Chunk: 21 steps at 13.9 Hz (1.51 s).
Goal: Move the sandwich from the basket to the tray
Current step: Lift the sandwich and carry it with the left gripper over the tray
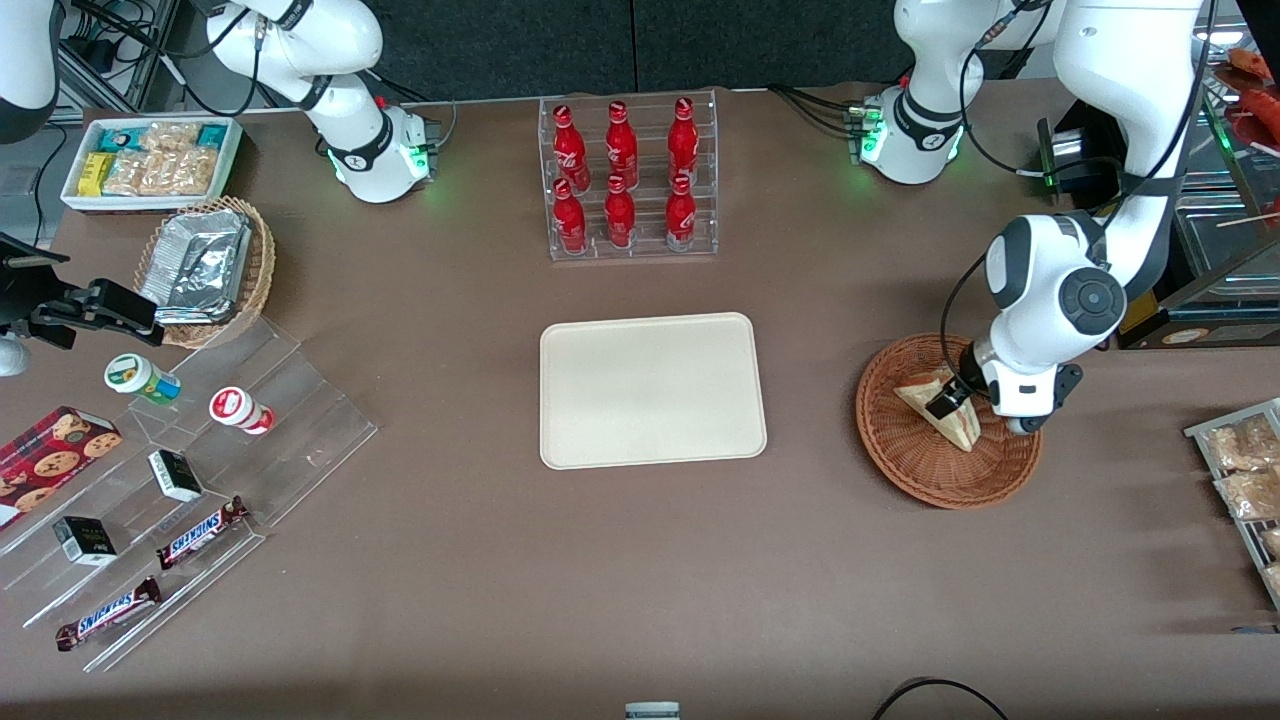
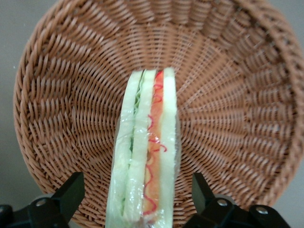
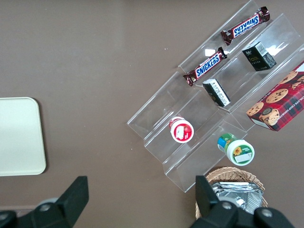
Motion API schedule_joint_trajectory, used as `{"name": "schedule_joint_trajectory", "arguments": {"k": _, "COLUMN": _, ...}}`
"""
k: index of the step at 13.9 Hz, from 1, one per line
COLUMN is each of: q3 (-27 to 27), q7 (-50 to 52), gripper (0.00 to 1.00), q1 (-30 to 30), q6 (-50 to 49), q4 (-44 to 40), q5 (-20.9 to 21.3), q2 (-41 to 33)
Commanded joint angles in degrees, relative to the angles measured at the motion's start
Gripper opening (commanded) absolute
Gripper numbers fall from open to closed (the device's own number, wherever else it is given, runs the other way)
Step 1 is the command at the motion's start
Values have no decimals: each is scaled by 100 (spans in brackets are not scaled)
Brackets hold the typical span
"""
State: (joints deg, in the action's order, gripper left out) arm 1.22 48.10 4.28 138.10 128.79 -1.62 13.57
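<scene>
The sandwich (image 1: 962,430) stands on its edge in the round reddish-brown wicker basket (image 1: 950,495) toward the working arm's end of the table. In the left wrist view the sandwich (image 2: 147,156) shows white bread with green and red filling under clear wrap, against the basket's weave (image 2: 228,109). My left gripper (image 1: 948,403) is above the basket and the sandwich. It (image 2: 137,192) is open. The cream tray (image 1: 652,390) lies bare at the table's middle.
A clear rack of red bottles (image 1: 628,180) stands farther from the front camera than the tray. A wire rack of snack bags (image 1: 1245,480) sits at the table edge beside the basket. Stepped acrylic shelves (image 1: 180,480) with snacks and a tan foil basket (image 1: 205,265) lie toward the parked arm's end.
</scene>
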Motion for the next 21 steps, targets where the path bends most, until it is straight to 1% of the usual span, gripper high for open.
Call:
{"name": "schedule_joint_trajectory", "arguments": {"k": 1, "q3": 10, "q7": 330, "gripper": 72, "q1": 90, "q6": 138, "q4": 128, "q5": 4, "q2": -21}}
{"name": "schedule_joint_trajectory", "arguments": {"k": 2, "q3": 45, "q7": 366, "gripper": 47, "q1": 90, "q6": 138, "q4": 128, "q5": 4, "q2": -12}}
{"name": "schedule_joint_trajectory", "arguments": {"k": 3, "q3": 97, "q7": 367, "gripper": 13, "q1": 90, "q6": 86, "q4": 137, "q5": 4, "q2": -21}}
{"name": "schedule_joint_trajectory", "arguments": {"k": 4, "q3": 98, "q7": 358, "gripper": 0, "q1": 90, "q6": 51, "q4": 146, "q5": 4, "q2": -29}}
{"name": "schedule_joint_trajectory", "arguments": {"k": 9, "q3": 98, "q7": 253, "gripper": 0, "q1": 99, "q6": 24, "q4": 41, "q5": 65, "q2": -73}}
{"name": "schedule_joint_trajectory", "arguments": {"k": 11, "q3": 89, "q7": 244, "gripper": 0, "q1": 213, "q6": -124, "q4": -108, "q5": 101, "q2": -117}}
{"name": "schedule_joint_trajectory", "arguments": {"k": 14, "q3": 98, "q7": 252, "gripper": 0, "q1": 231, "q6": -922, "q4": -538, "q5": 810, "q2": -170}}
{"name": "schedule_joint_trajectory", "arguments": {"k": 16, "q3": 107, "q7": 252, "gripper": 0, "q1": 458, "q6": -1608, "q4": -951, "q5": 979, "q2": -170}}
{"name": "schedule_joint_trajectory", "arguments": {"k": 18, "q3": 107, "q7": 287, "gripper": 0, "q1": 765, "q6": -2144, "q4": -1346, "q5": 980, "q2": -170}}
{"name": "schedule_joint_trajectory", "arguments": {"k": 21, "q3": 150, "q7": 235, "gripper": 0, "q1": 1372, "q6": -2586, "q4": -1716, "q5": 927, "q2": -161}}
